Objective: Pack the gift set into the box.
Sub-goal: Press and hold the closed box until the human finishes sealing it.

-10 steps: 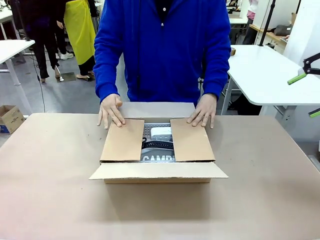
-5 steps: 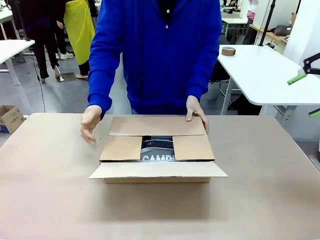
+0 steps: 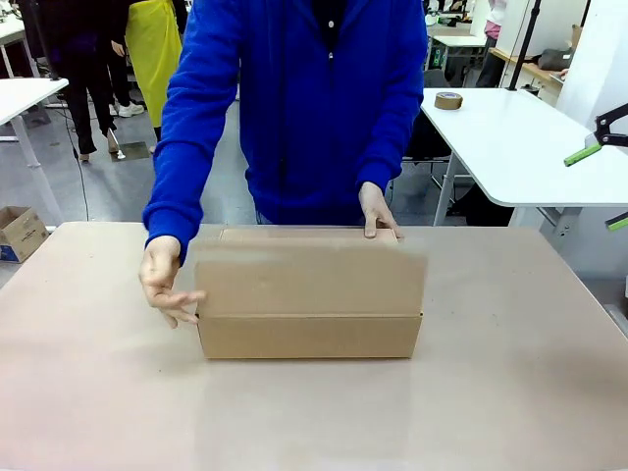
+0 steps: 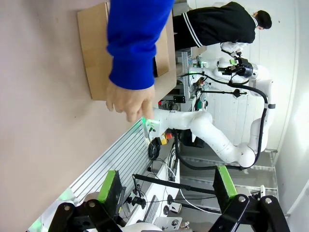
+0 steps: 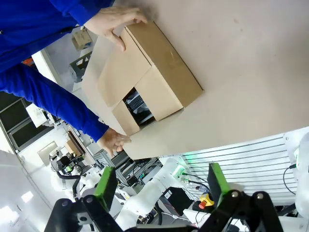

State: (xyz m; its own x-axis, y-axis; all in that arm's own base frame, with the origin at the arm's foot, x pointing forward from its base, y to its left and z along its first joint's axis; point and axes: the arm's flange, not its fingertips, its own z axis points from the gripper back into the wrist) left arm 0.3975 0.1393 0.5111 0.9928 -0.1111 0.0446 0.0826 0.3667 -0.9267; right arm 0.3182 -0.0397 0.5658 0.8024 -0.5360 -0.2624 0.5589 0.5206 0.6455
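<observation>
As you see, brown corrugated box sits on the table by its far edge, gift set inside, well apart from left gripper and right gripper, both jaws spread.

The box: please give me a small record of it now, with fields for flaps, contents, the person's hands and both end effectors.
box: on the table, flaps not all flat
near flap: raised, blurred
gift set: inside, dark part seen through a gap
hands: one at the box's end, one at its far side
left end effector: open, empty
right end effector: open, empty
</observation>
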